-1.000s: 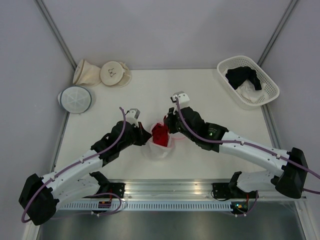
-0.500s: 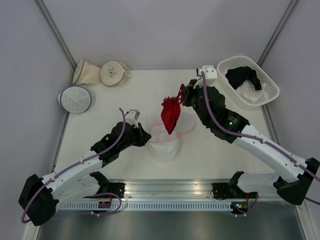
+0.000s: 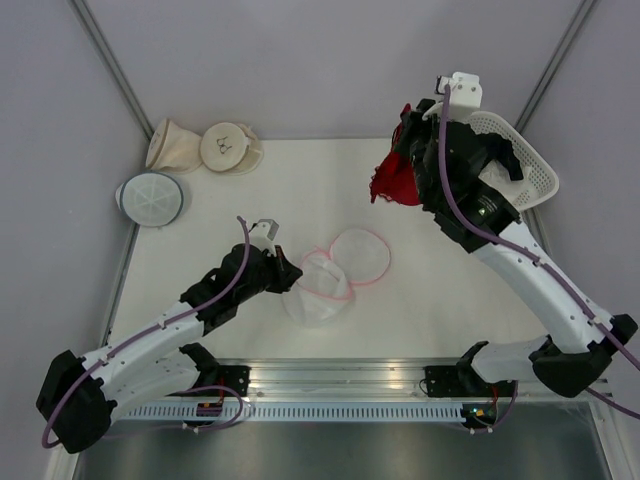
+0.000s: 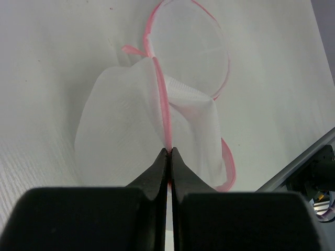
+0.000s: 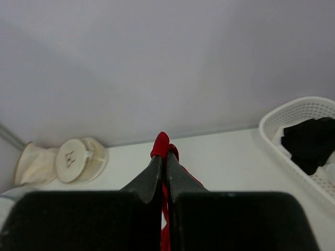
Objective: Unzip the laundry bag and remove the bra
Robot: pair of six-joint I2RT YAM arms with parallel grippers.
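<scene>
One laundry bag lies near the middle of the desk, towards its near edge. It is white mesh with a pink rim, and its round flap is spread flat beside the slumped pouch. The left gripper is clamped on that pink rim. One bra, bright red and bunched, hangs in the air over the far right of the desk, pinched in the right gripper beside the single white basket. The basket holds one black garment and one white cloth. At the far left corner sit two beige pouches and one grey-rimmed pouch.
</scene>
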